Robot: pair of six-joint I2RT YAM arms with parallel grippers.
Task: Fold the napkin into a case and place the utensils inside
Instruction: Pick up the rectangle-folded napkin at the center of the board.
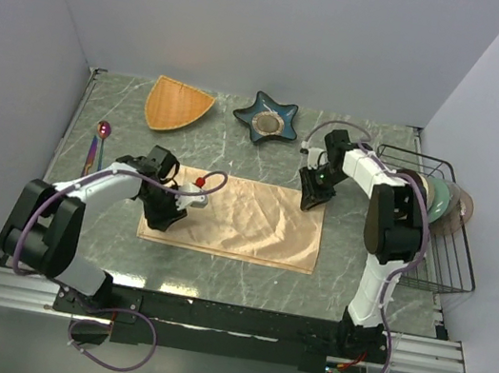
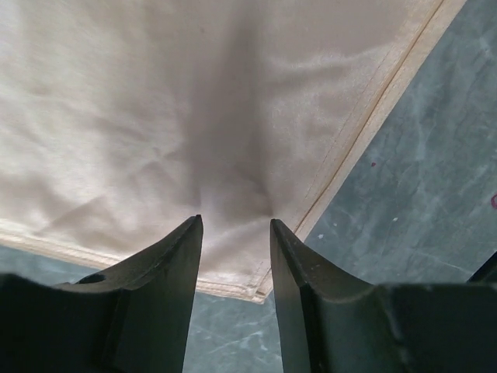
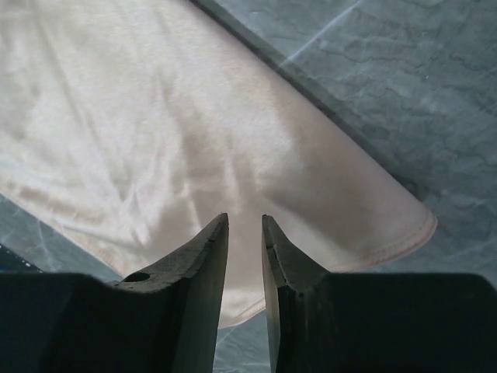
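Evidently folding step in hand; napkin (image 1: 244, 219) lay flat as wide rectangle mid-tabletop (image 1: 263, 165); left tool (image 2: 233, 221) sat over near-left corner, fingers apart, nothing caught between; right tool (image 3: 245, 217) at far-right corner, only narrow gap showing, could not tell whether cloth was pinched; utensils (image 1: 99, 146) lay off cloth by far-left edge, not yet placed; next move likely called for firm corner grips and even carry-over, satin looking slippery; tabletop dark green marble-look; pale walls around; fan dish (image 1: 177, 104), star dish (image 1: 266, 119) at back; wire rack (image 1: 435, 229) at right
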